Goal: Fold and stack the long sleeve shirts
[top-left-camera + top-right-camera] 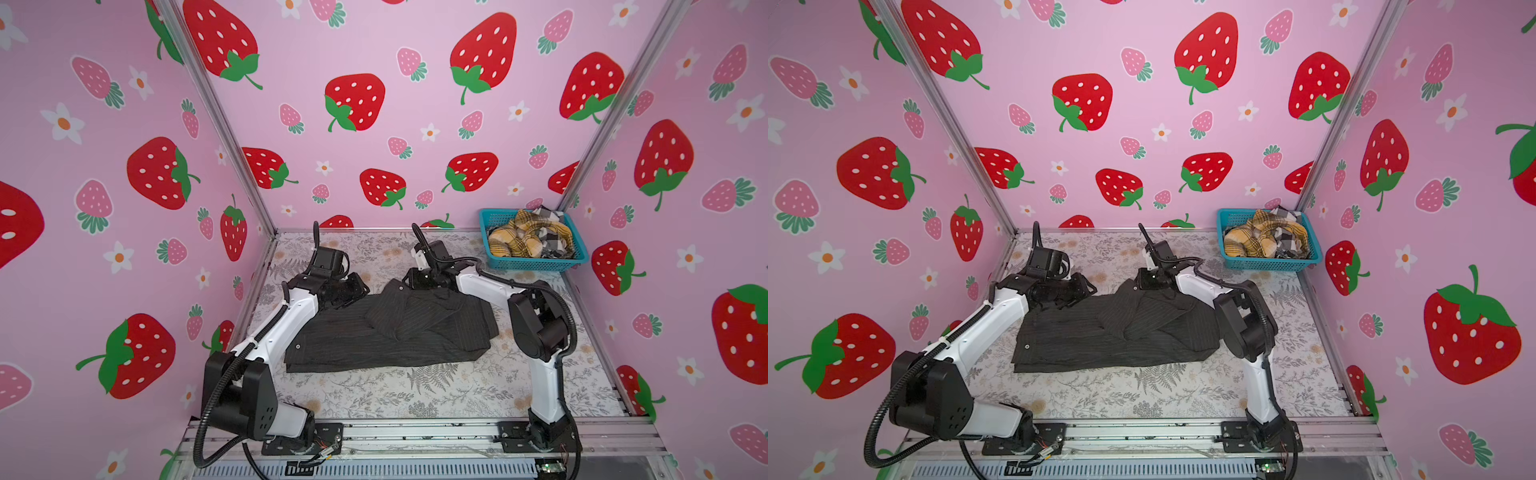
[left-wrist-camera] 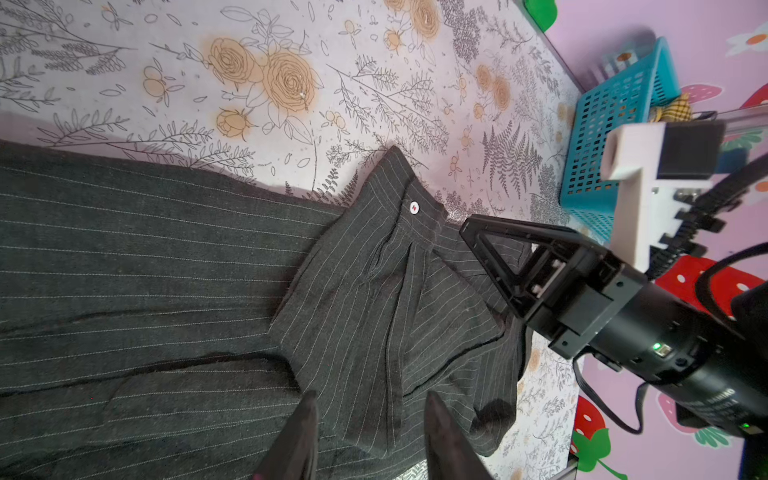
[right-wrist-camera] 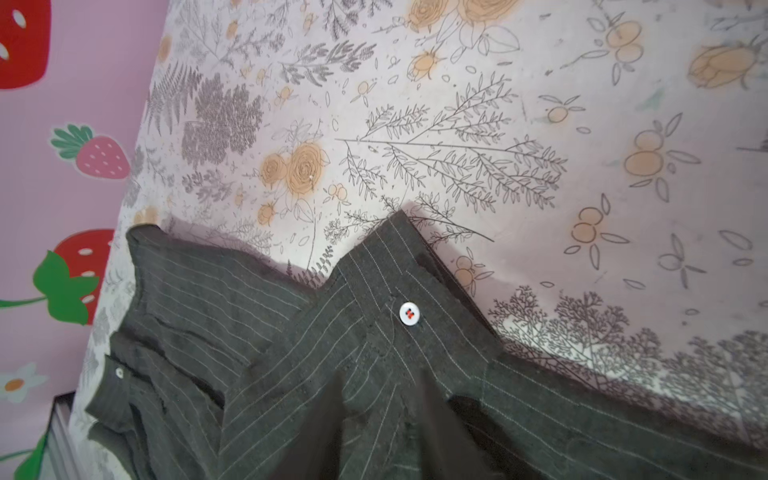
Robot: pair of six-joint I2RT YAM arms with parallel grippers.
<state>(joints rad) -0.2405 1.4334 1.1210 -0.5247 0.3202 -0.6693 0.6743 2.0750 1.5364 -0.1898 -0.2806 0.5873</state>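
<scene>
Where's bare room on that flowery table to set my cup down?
Free: the front strip between charcoal shirt and metal rail; the back strip behind the shirt, left of the teal basket. Crowded: the middle, left pincer and right pincer over the shirt.

Bright, even light; soft shadow beside charcoal shirt (image 3: 291, 332); edges warped.

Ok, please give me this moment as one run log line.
charcoal shirt: partly folded on table | left gripper: open, over shirt | right gripper: open, at cuff | other shirts: in basket

One charcoal shirt (image 1: 390, 332), one teal basket (image 1: 536, 262), seemingly two shirts (image 1: 524, 243) inside.
</scene>
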